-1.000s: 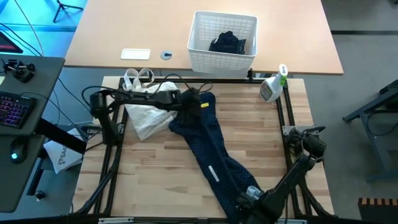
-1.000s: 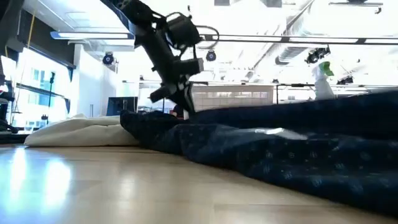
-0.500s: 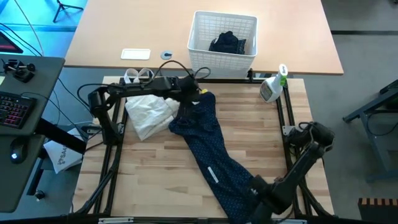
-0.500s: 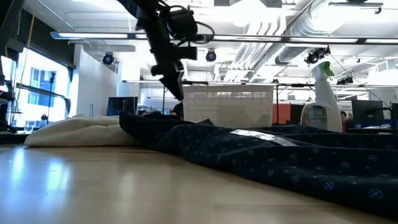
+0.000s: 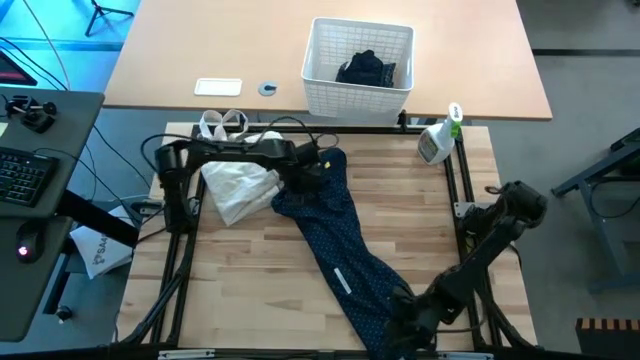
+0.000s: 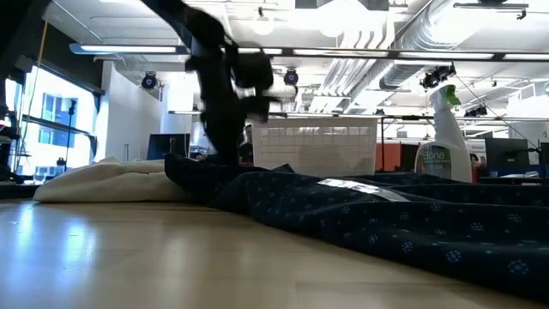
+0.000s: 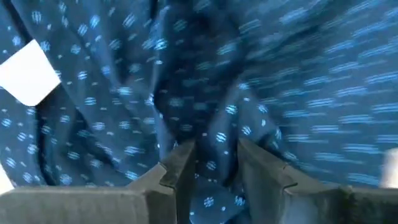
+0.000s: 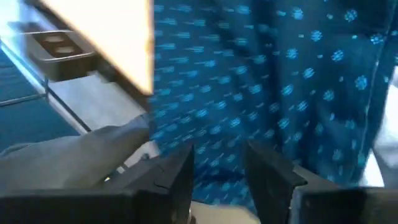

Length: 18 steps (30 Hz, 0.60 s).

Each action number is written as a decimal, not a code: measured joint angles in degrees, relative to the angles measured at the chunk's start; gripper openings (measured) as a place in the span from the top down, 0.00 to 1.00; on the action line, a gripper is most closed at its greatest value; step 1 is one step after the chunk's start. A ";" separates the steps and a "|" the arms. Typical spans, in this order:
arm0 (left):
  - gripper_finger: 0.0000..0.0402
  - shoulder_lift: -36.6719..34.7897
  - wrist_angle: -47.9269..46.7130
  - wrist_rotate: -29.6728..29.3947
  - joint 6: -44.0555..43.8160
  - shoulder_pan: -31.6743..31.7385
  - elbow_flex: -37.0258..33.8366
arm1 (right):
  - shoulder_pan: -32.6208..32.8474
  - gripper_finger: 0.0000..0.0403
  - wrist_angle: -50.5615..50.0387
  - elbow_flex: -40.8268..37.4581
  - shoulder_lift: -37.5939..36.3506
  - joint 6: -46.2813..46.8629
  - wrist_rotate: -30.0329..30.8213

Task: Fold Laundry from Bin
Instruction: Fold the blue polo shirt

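A navy dotted shirt lies stretched diagonally across the wooden worktop, from near its far edge to its near edge. The left gripper hangs over the shirt's far end, fingers slightly apart with cloth showing between them. The right gripper sits at the shirt's near end, fingers apart. Beyond the far edge, the white bin holds a dark garment. A cream cloth bag lies beside the shirt.

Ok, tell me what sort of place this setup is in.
Probably a robotics lab or open workshop: two arms are mounted on a framed wooden table, exposed ceiling ducts run overhead, and a computer keyboard sits on a desk beside it.
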 joint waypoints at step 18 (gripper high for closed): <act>0.84 0.09 8.62 -23.09 15.83 2.88 10.19 | 2.51 0.82 2.26 -4.27 1.61 13.82 -11.49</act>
